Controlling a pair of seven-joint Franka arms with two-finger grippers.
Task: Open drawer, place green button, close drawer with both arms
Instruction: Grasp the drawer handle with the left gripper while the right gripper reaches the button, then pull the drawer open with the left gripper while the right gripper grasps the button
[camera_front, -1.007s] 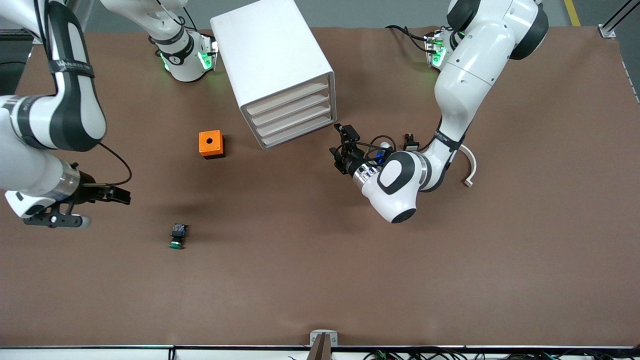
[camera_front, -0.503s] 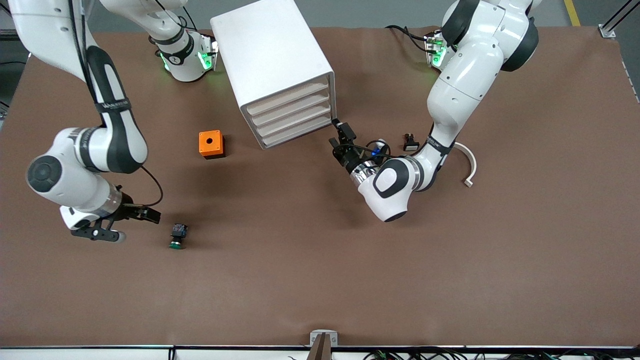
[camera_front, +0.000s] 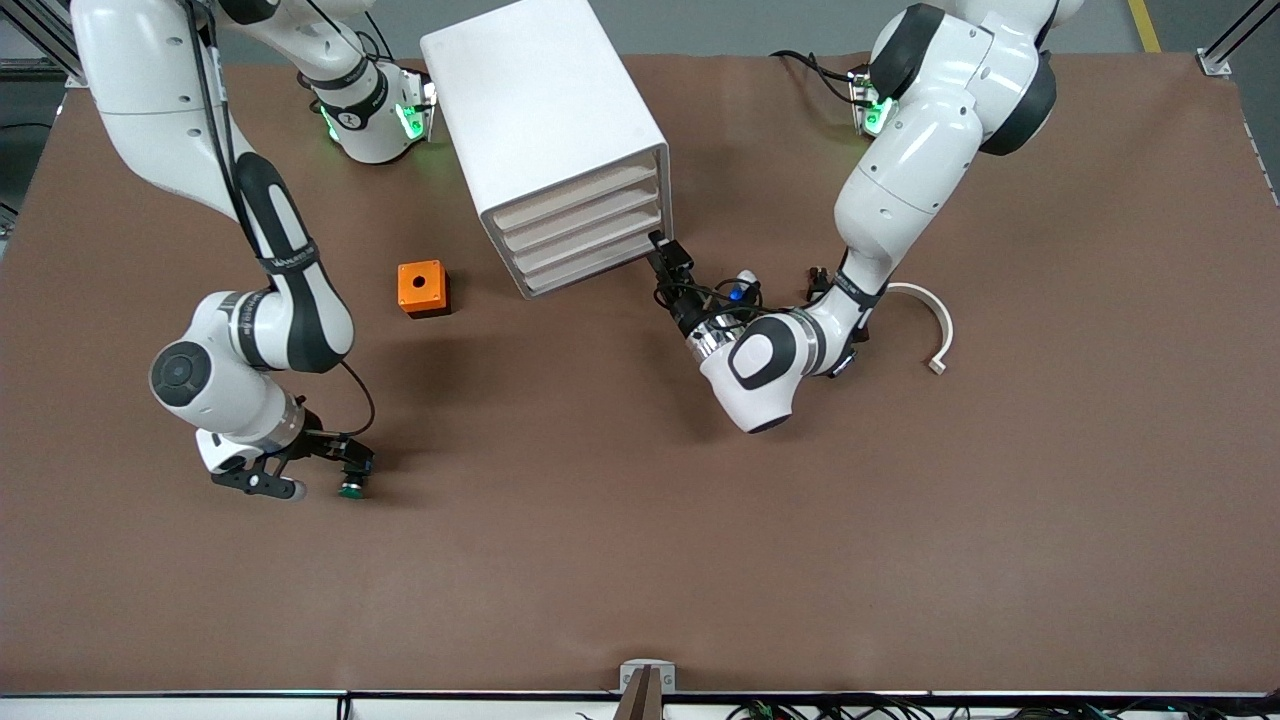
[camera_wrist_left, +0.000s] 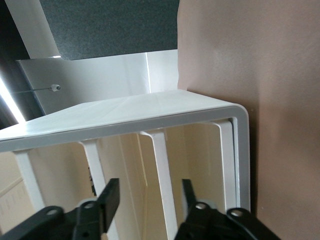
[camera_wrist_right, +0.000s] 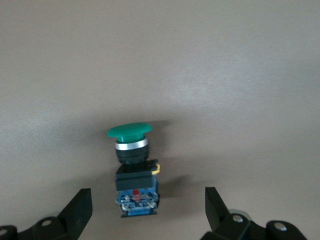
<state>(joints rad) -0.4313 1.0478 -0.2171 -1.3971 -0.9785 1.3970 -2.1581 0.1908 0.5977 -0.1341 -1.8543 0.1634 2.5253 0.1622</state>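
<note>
The white cabinet stands at the robots' side of the table, and its bottom drawer is shut. My left gripper is open, low at the cabinet's lower front corner. In the left wrist view its gripper faces the lower drawer fronts, with the bottom drawer next to the table. The button lies on its side on the table. My right gripper is open right over it. In the right wrist view the button, green cap away from the wrist, lies between the spread fingers of the gripper.
An orange cube with a hole sits between the cabinet and the button. A black switch is half hidden by the left arm. A white curved piece lies toward the left arm's end of the table.
My right arm has swung in from its end of the table and come down over the button. My left gripper has moved closer to the cabinet's lower drawers.
</note>
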